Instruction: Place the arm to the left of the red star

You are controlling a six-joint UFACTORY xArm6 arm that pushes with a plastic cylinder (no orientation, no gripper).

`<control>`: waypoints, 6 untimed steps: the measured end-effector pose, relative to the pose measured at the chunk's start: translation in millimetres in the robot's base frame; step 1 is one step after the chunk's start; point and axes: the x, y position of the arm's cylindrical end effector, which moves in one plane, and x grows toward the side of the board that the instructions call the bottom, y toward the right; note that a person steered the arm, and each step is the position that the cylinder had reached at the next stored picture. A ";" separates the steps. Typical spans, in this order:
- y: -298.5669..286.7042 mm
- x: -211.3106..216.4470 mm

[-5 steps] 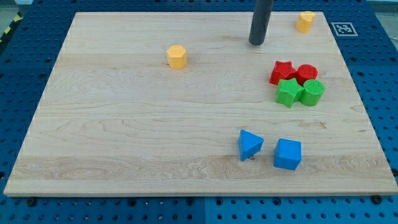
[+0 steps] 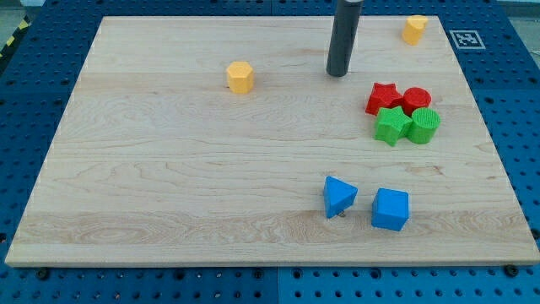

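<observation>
The red star (image 2: pixel 382 97) lies at the view's right on the wooden board (image 2: pixel 169 169). It touches the red cylinder (image 2: pixel 416 100) on its right and the green star (image 2: pixel 392 125) below it. My tip (image 2: pixel 338 73) stands above and to the left of the red star, about a block's width away from it, touching no block.
A green cylinder (image 2: pixel 425 125) sits right of the green star. A blue triangle (image 2: pixel 338 196) and a blue cube (image 2: pixel 391 209) lie near the view's bottom. A yellow hexagon (image 2: pixel 240 77) is at upper left of centre; another yellow block (image 2: pixel 413 29) is at the top right.
My tip has moved down and slightly left, closer to the red star's level. No block has moved.
</observation>
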 end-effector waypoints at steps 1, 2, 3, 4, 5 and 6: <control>-5.4 10.2; -5.4 13.3; -7.5 29.8; -7.5 33.4; -7.5 65.4; -15.7 90.7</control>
